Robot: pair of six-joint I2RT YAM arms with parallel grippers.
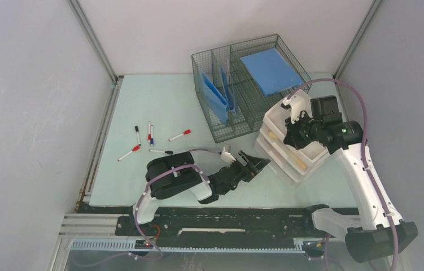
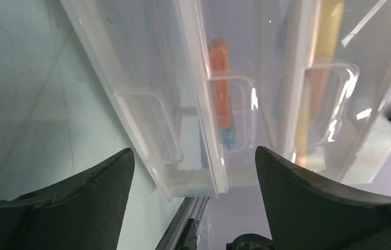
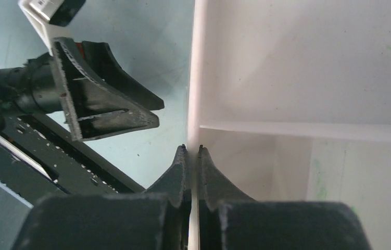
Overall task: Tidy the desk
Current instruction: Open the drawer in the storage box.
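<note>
Jaws of the right gripper (image 3: 192,151) are pinched together on the thin white wall of a plastic drawer (image 3: 307,67), while those of the left gripper (image 2: 193,156) stand wide apart just short of clear drawer fronts (image 2: 146,125), the pale green desk (image 2: 21,78) beneath them and to their left.

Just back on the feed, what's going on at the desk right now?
The right end effector is shut on a thin wall atop the white drawer unit, apparently steadying it. The left end effector is open, facing the unit's clear drawer fronts without gripping anything. An orange marker lies inside one drawer. Several loose markers lie on the desk to the left, and blue folders sit in the wire basket.
</note>
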